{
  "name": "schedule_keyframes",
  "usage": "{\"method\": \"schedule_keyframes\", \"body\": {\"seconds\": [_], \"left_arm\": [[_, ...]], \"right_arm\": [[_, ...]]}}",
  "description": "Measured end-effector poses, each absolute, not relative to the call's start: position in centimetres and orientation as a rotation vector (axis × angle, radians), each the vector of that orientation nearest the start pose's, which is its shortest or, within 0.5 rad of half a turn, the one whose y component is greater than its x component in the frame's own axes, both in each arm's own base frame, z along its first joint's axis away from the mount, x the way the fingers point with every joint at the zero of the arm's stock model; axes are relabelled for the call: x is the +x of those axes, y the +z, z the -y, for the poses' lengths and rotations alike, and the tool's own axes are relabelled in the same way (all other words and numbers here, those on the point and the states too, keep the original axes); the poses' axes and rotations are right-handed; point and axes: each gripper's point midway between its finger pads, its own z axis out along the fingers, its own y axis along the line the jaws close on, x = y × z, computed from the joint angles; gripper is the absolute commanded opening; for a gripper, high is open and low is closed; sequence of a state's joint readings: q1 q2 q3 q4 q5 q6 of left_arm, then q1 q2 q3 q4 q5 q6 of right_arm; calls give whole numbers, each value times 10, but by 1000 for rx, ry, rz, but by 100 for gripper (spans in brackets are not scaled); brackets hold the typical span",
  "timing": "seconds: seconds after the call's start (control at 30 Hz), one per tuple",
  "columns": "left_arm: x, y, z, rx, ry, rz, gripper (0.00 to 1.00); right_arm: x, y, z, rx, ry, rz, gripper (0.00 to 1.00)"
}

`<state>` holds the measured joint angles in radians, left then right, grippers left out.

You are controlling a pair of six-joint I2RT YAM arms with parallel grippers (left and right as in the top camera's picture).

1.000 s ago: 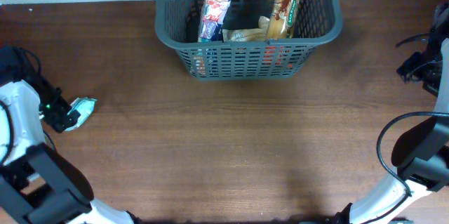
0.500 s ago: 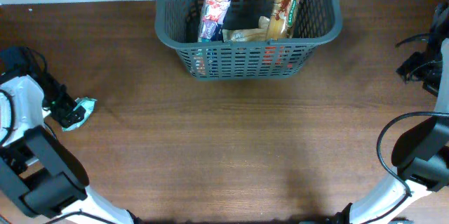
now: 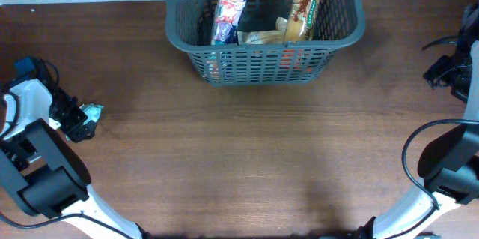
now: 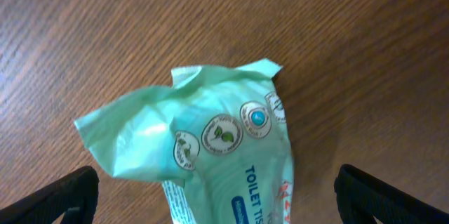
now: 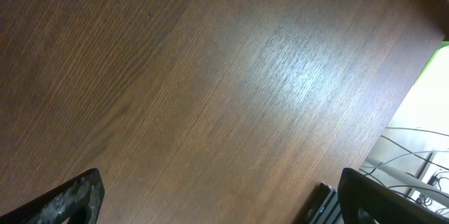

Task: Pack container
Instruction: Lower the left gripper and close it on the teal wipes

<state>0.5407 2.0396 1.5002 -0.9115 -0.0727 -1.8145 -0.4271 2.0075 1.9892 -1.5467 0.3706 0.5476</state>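
The container point(image 3: 258, 64), a large dark grey lattice basket, stands at the far middle of the table. It holds a white, red and blue packet point(image 3: 228, 10), a long brown packet point(image 3: 304, 3) and a beige item point(image 3: 262, 37). A pale green toilet tissue pack point(image 3: 92, 111) lies on the table at the far left. In the left wrist view the pack point(image 4: 210, 140) lies between the fingers of my left gripper point(image 4: 217, 199), which is open wide around it. My left gripper also shows in the overhead view point(image 3: 79, 123). My right gripper point(image 5: 217, 196) is open and empty over bare wood.
The right arm point(image 3: 453, 74) sits at the table's far right edge with cables beside it. A small striped object point(image 5: 326, 206) lies near that edge in the right wrist view. The wooden table point(image 3: 262, 156) spreads between the arms.
My left arm has swung round and its gripper has shifted slightly right, closer over the green pack. The right arm and the basket have not moved.
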Motion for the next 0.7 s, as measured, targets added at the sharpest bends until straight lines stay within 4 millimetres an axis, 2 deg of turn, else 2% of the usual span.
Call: {"method": "schedule_keyframes", "body": {"seconds": [0.17,0.4,0.47,0.57,0.7], "left_arm": [[340,28,-227,-2763,41,-1139,100],[341,10,-225,-2779,67,-1161,99],[346,4,-223,-2775,51,-1178,99],[368,7,-220,-2718,-25,-1196,100],[385,10,-211,-2666,-71,-1232,100]], "right_arm": [[319,174,214,1434,-572,-2704,99],[319,174,214,1434,-572,-2704,99],[319,174,214,1434,-572,-2704,99],[319,174,214,1434,-572,-2704,99],[319,174,214,1435,-572,-2704,99]]}}
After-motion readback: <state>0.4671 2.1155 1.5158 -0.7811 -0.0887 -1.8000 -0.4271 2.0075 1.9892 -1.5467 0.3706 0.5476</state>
